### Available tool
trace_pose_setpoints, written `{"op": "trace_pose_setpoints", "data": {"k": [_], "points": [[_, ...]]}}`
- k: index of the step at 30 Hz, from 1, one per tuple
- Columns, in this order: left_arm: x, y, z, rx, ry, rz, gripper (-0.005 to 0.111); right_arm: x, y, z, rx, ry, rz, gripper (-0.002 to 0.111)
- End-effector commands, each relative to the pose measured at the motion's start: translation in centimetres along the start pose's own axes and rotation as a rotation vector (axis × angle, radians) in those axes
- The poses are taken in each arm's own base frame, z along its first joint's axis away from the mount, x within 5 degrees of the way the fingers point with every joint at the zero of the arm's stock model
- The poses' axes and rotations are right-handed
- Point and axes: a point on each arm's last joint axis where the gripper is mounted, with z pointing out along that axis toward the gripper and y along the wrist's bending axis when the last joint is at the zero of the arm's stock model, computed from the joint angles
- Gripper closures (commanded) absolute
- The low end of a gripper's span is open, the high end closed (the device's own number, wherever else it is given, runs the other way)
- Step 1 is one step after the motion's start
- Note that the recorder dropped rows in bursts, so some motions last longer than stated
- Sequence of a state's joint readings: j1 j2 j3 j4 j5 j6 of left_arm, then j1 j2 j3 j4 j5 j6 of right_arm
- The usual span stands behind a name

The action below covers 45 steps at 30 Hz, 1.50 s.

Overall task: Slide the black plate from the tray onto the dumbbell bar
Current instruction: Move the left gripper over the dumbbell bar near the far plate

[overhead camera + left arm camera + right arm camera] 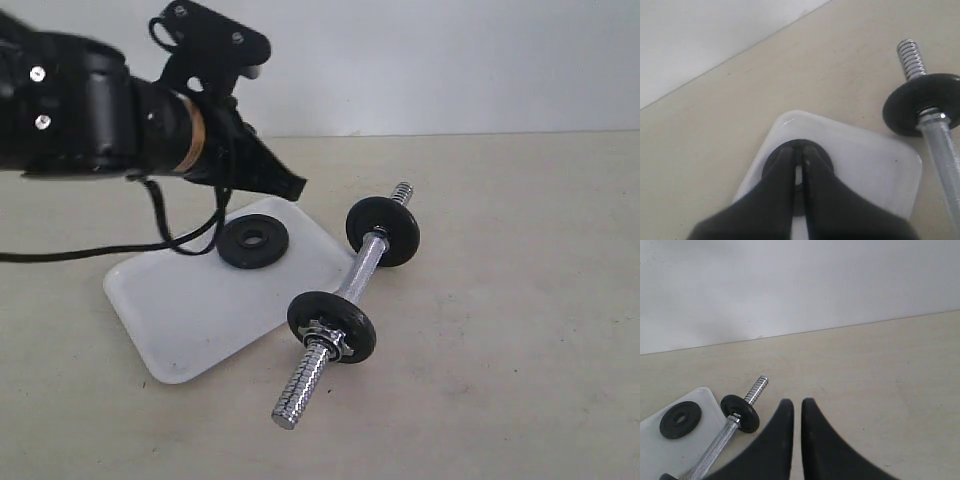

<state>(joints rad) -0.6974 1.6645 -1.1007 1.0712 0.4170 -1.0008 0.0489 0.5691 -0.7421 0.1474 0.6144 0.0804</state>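
Observation:
The black plate [253, 242] lies flat on the white tray [190, 310], near its far end. My left gripper [298, 186] hangs shut in the air well above it, holding nothing. In the left wrist view the shut gripper [799, 149] points down over the black plate [768, 164], hiding most of it. The dumbbell bar [365, 265] lies on the table beside the tray, with a black disc [383, 232] near its far end and another [332, 326] with a chrome collar nearer. My right gripper [797, 402] is shut and empty, off to one side of the bar [715, 447].
The left arm's cable [120, 250] droops over the tray's far left corner. Beige table [520, 330] stretches to the right of the bar. A white wall [450, 60] stands behind. The bar's near threaded end [300, 385] sticks out toward the front.

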Motion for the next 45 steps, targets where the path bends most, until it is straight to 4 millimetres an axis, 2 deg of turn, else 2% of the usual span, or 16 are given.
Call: {"op": "trace_pose_setpoints", "data": {"k": [1,4,7,9,13,17,21,32,45], "points": [[-3.2,-1.2,0.3,0.047,0.004,-0.032,0.102,-0.2,0.1,-0.1,-0.002,-0.006,-0.004,0.104],[-4.7,-1.3,1.4,0.014,0.018,-0.016,0.102,0.2,0.0,0.1,0.001,0.013,-0.003,0.104],[-5.1,-1.9,2.6,-0.001,0.167,0.059,0.102,0.8,-0.2,0.4,0.005,0.037,-0.001,0.104],[-5.8,-3.0,3.7,0.049,0.26,0.111,0.102,1.5,-0.4,0.8,0.009,0.061,0.002,0.104],[-6.6,-4.5,5.6,0.124,0.189,0.071,0.102,2.4,-0.5,1.1,0.015,0.102,0.003,0.104],[-4.7,-5.7,7.7,0.155,0.298,0.024,0.102,2.5,-0.5,1.1,0.016,0.119,-0.004,0.104],[-2.5,-6.8,9.8,0.165,0.485,0.086,0.102,2.5,-0.5,1.1,0.015,0.113,-0.004,0.104],[-4.9,-8.3,9.9,0.312,0.356,-0.061,0.102,2.5,-0.5,1.1,0.016,0.113,-0.008,0.104],[-4.1,-9.0,11.3,0.322,0.362,-0.055,0.102,2.5,-0.5,1.1,0.015,0.119,-0.031,0.104]]}}
